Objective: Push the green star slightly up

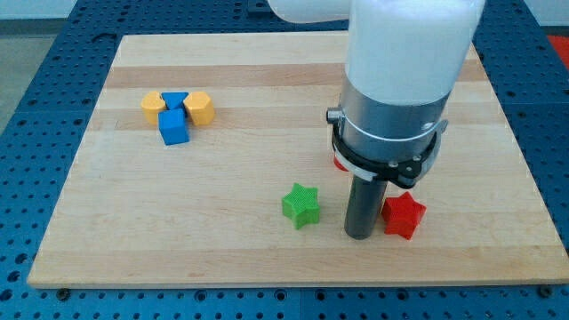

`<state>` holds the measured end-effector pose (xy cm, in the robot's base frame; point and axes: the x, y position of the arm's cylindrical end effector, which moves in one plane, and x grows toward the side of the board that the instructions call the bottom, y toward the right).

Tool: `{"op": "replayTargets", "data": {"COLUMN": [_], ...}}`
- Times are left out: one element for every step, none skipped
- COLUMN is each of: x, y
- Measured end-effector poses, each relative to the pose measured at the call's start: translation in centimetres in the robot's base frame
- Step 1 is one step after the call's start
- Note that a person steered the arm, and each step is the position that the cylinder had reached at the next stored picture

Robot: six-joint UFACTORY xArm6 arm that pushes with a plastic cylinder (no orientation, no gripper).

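Note:
The green star (301, 204) lies on the wooden board (222, 231) below the middle. My tip (358, 235) rests on the board just to the star's right and slightly lower, with a small gap between them. A red star (403, 214) sits right next to the rod on its right side.
A cluster at the view's upper left holds a yellow block (154, 106), a blue triangle (175, 99), a yellow hexagon-like block (200, 107) and a blue cube (174, 127). A bit of another red block (339, 163) shows behind the arm. The white arm body (400, 71) hides the board's upper right.

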<state>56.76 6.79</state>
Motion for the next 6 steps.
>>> {"op": "replayTargets", "data": {"x": [2.3, 4.9, 4.5, 2.4, 1.2, -0.4], "y": [-0.7, -4.0, -7.9, -7.9, -7.9, -7.7]}}
